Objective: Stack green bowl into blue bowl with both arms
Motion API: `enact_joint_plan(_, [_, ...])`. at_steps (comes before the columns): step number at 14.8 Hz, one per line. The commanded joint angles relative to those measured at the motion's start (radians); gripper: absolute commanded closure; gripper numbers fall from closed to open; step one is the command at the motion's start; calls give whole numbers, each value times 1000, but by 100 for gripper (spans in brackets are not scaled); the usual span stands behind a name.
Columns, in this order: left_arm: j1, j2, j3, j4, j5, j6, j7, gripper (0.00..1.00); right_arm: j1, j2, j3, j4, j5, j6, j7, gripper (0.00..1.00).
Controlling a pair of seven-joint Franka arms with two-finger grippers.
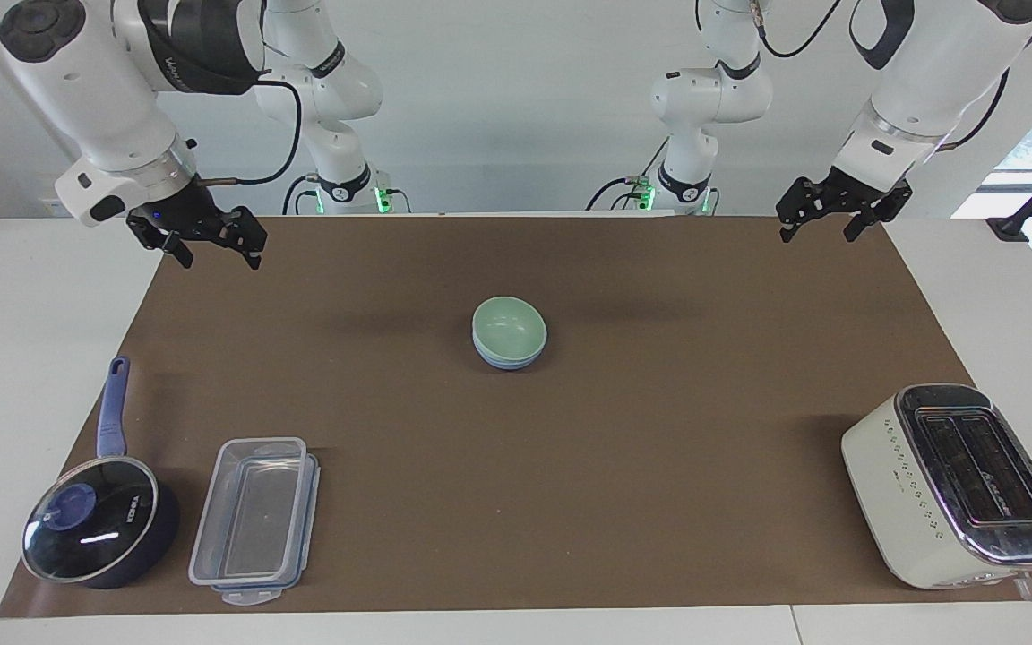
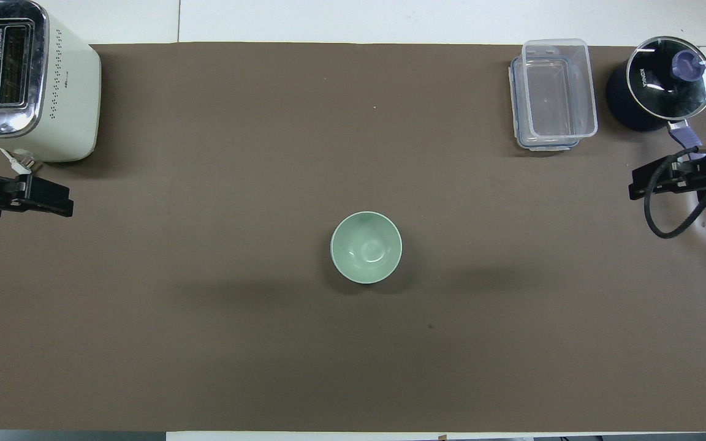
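In the facing view we see the green bowl (image 1: 509,328) nested in the blue bowl (image 1: 507,361) mid-mat; the right gripper (image 1: 196,240) and left gripper (image 1: 838,215) hang spread and empty at the mat's corners nearest the robots, so we judge the stacking done. Overhead, only the green bowl shows, hiding the blue one.

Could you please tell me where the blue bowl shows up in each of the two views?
Facing view: the blue bowl shows as a rim under the green bowl, mid-mat.
Overhead view: not visible; the green bowl covers it.
Shared landmark: the toaster, at the left arm's end.
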Motion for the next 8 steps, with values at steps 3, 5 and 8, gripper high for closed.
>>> enact_joint_plan(3, [-7,-17,-5,-26,24,25,3,0,-71,7,53,26,-21,-3,-16,0])
enact_joint_plan(5, [-7,-17,-5,-31,24,30,2,0,-69,16,49,29,-28,-4,-16,0])
enact_joint_plan(8, [-7,-17,-5,-31,24,30,3,0,-70,-2,44,29,-30,-10,-19,0])
